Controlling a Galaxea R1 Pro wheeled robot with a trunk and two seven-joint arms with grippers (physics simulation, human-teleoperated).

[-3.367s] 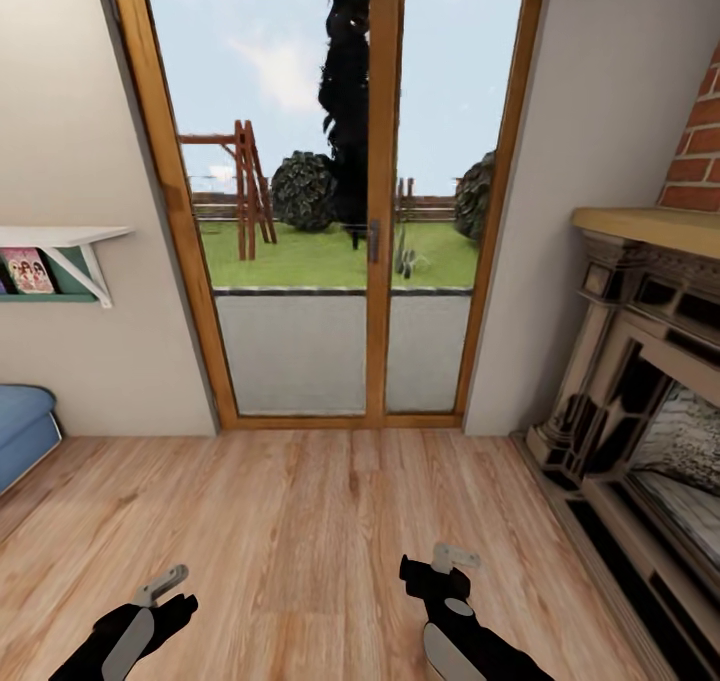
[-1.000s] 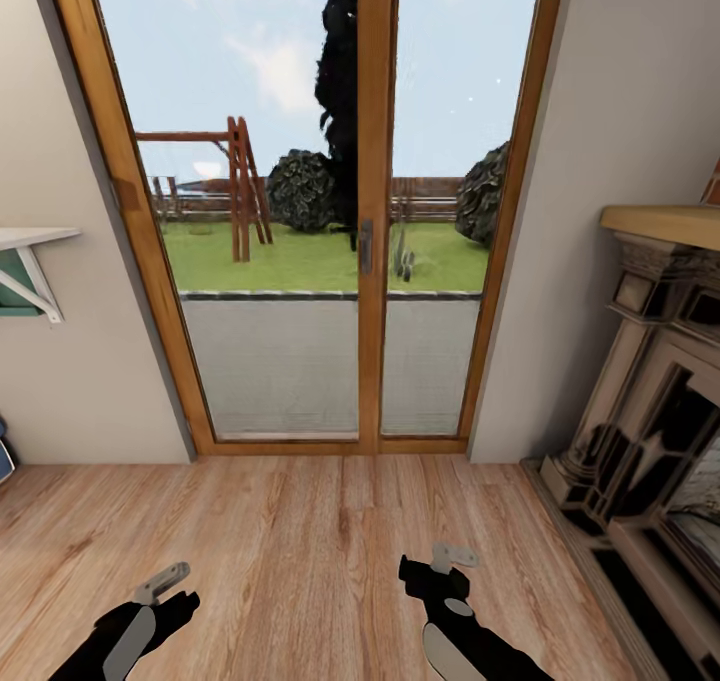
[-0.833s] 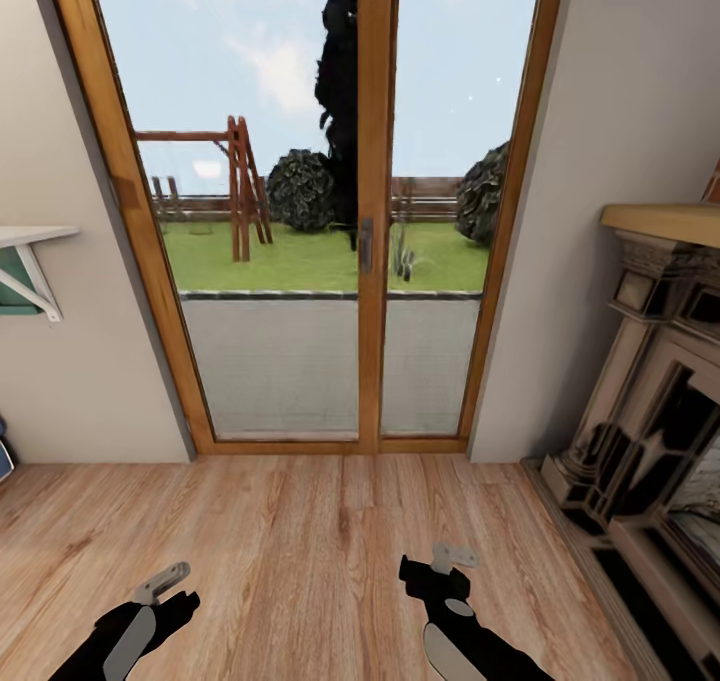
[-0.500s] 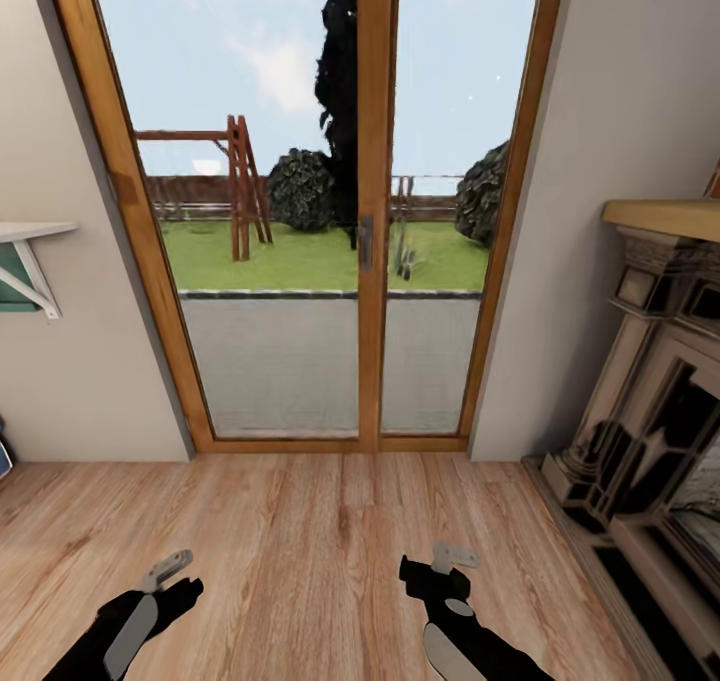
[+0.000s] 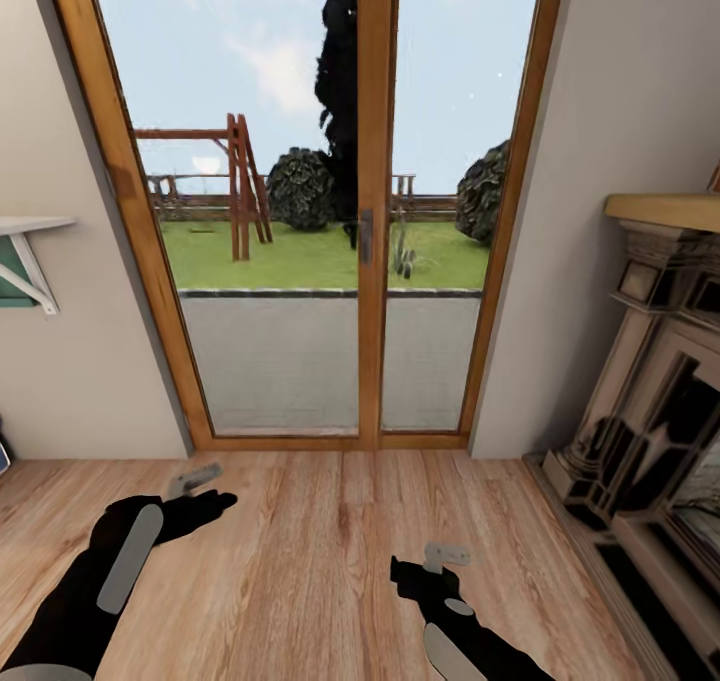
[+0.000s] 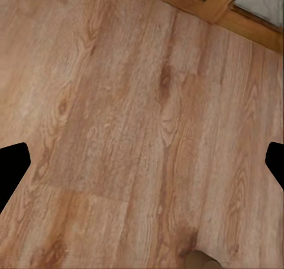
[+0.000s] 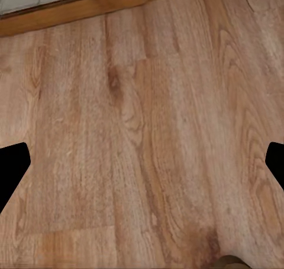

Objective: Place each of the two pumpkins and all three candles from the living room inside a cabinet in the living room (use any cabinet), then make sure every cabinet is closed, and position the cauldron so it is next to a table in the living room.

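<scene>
**Both grippers empty before the glass doors**

While no writing can be read anywhere, the left gripper [image 5: 205,491] and right gripper [image 5: 425,568] hang over the wood-grain plank floor [image 5: 330,551], each spread wide with nothing between its black fingers [image 6: 12,165]. Beyond stand wooden-framed glass doors [image 5: 365,211], a carved dark fireplace [image 5: 655,391] and a white bracket shelf [image 5: 25,251]. None of the task's things is in view.

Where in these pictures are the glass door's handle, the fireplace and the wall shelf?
Door handle [image 5: 366,236], head view: middle of the metal lever.
Fireplace [image 5: 640,361], head view: its carved dark surround.
Wall shelf [image 5: 30,225], head view: its white top board.
</scene>
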